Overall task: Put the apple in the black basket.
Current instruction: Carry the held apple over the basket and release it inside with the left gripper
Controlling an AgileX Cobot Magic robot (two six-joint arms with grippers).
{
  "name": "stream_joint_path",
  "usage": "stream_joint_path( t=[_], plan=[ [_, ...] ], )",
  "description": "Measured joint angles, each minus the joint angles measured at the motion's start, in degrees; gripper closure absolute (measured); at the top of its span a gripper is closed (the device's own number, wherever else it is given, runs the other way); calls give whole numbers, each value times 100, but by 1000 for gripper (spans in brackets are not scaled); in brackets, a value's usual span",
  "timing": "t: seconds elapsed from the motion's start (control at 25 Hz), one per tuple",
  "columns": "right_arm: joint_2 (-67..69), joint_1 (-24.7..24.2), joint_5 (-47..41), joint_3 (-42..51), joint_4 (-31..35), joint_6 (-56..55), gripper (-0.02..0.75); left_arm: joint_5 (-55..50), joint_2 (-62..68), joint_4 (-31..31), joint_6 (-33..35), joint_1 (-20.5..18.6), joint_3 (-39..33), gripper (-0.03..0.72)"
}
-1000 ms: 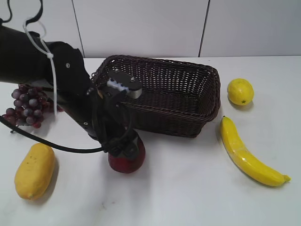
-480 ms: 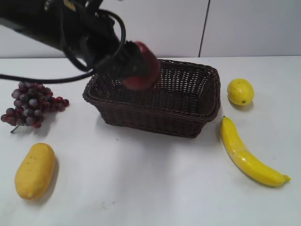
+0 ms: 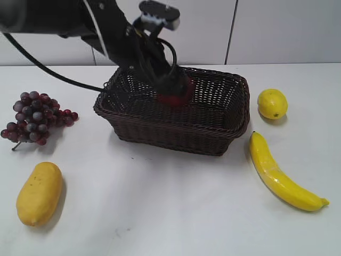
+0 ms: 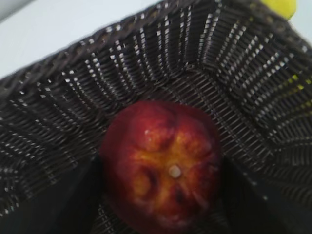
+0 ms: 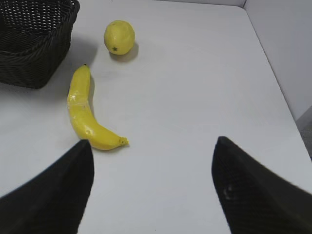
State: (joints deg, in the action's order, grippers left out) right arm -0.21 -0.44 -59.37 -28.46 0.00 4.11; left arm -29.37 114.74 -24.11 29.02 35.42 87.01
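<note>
Inside the black basket (image 3: 213, 114), near its middle, your left gripper (image 3: 173, 88) is clamping the apple (image 4: 163, 163) directly below it, while your right gripper (image 5: 151, 190) is idling open, far right

The left arm (image 3: 80, 21) is big, round and black, and a bit shiny. A thin white line runs across it, back from the gripper. A long black cable (image 3: 48, 72) hangs off it in a loop, and more black cables (image 3: 168, 56) curl just above the left gripper (image 3: 173, 88). Up behind the gripper sits a small grey and black box (image 3: 159, 12) with a white part under it. The gripper is black too. In the left wrist view its fingers (image 4: 58, 204) look like dark, blurry wedges. The right gripper (image 5: 151, 187) has two black, pointy fingers (image 5: 253, 190) with a bumpy, dotted skin.
</note>
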Motion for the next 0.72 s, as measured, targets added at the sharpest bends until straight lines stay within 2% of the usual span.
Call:
stream_joint_path(
  t=[0.28, 0.48, 0.72],
  plan=[
    [0, 0, 0, 0, 0, 0, 168, -28, 727, 256, 0, -1, 165, 145],
    [0, 0, 0, 0, 0, 0, 168, 200, 738, 262, 0, -6, 193, 32],
    [0, 0, 0, 0, 0, 0, 168, 107, 501, 268, 0, -7, 195, 6]
  ],
)
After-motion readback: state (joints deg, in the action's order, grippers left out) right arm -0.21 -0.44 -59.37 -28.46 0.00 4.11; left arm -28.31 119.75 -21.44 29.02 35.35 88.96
